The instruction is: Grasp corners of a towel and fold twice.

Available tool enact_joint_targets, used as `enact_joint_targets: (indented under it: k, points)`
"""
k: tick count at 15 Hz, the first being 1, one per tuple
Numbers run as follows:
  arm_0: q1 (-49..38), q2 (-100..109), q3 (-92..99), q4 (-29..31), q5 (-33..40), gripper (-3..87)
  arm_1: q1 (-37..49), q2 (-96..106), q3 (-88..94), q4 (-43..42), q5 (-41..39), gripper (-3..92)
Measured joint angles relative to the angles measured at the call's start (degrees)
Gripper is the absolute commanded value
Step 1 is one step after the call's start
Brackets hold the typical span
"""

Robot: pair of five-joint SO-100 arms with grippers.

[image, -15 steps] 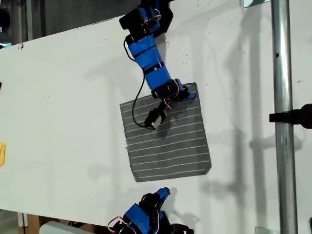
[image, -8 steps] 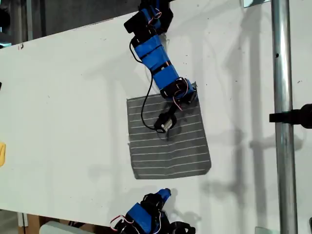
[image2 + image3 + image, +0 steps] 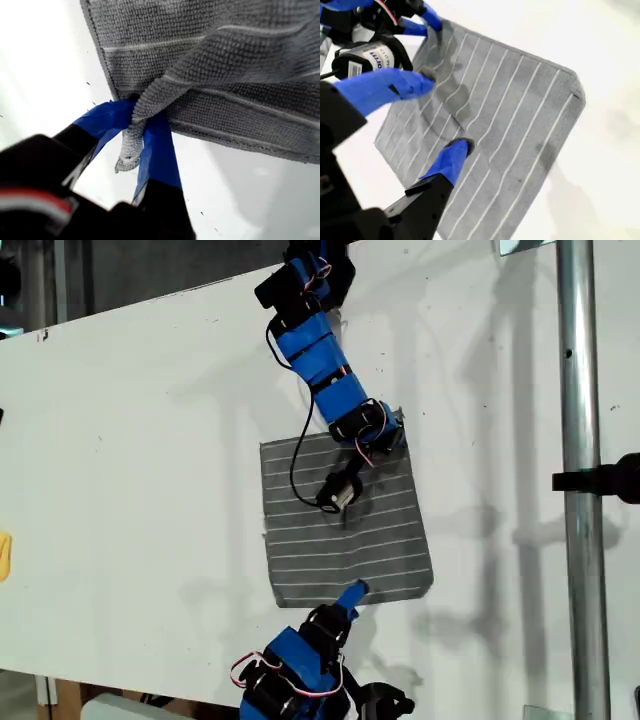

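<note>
The dark grey striped towel (image 3: 345, 530) lies flat on the white table (image 3: 130, 440), in the middle of the exterior view. My first gripper (image 3: 393, 430) reaches down from the top of the exterior view and is shut on the towel's upper right corner. In the first wrist view that corner (image 3: 131, 150) is pinched between the blue fingers (image 3: 159, 150), with the towel (image 3: 225, 50) bunched behind it. My second gripper (image 3: 350, 592) comes from the exterior view's bottom and sits at the towel's lower edge. Its jaws are open over the towel (image 3: 520, 115), with nothing between the fingers (image 3: 451, 157).
A metal pole (image 3: 580, 540) runs top to bottom at the exterior view's right, with a black clamp (image 3: 605, 480) on it. A yellow object (image 3: 4, 555) shows at the exterior view's left edge. The first arm's camera (image 3: 340, 492) hangs over the towel.
The second arm has moved up from the exterior view's bottom edge to the towel's lower edge. The first arm earlier shifted right with the corner, and the towel's left edge moved right.
</note>
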Motion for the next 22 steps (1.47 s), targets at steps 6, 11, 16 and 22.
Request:
enact_joint_targets:
  k: [6,11,16,22]
  points:
    - [0.44,-14.5,-0.97,-0.18,-0.09,38.1,0.0,0.0,0.0,-0.18,0.0,-0.2]
    - [6.24,-21.88,9.23,-9.23,-10.46,37.6,0.0,0.0,0.0,-0.18,0.18,-0.2]
    - [9.23,-30.76,10.46,-18.46,-14.15,37.1,0.0,0.0,0.0,-0.18,0.62,-0.3]
    - [9.14,-34.63,19.42,-35.07,-14.24,-0.1,-0.26,0.0,0.0,-0.18,1.67,-0.3]
